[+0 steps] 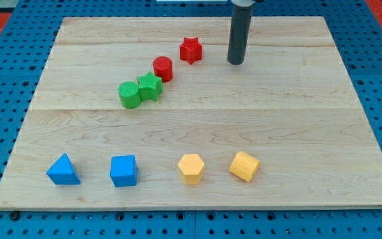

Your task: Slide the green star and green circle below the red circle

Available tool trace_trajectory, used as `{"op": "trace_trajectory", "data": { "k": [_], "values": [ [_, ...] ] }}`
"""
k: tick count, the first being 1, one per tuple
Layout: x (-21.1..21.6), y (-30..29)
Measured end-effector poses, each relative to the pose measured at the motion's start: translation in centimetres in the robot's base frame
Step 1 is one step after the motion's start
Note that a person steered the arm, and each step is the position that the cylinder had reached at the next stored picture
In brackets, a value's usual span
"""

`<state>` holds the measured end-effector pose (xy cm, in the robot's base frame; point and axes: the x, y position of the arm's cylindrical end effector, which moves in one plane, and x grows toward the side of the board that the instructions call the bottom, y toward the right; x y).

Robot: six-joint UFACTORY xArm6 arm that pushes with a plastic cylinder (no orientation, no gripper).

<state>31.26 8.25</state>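
Green ridged circle (129, 95) touches green star (149, 87), just below-left of red circle (162, 68); my tip (235, 62) stands right of red star (190, 50), holding nothing.

Bright, even light is falling from above onto the pale wooden bench (197, 126), which is showing no harsh glare. Each block is casting only a small, soft shadow close to its base. Everything is staying in focus across the frame, with edges looking slightly soft from low resolution.
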Motion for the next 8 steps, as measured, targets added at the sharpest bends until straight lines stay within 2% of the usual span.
{"op": "trace_trajectory", "data": {
  "k": [3,4,5,6,7,8],
  "values": [
    [-5.4,-13.0],
    [-6.0,-14.5],
    [-3.5,-25.3],
    [2.2,-26.9],
    [8.1,-25.7],
    [8.9,-24.3]
  ]
}}
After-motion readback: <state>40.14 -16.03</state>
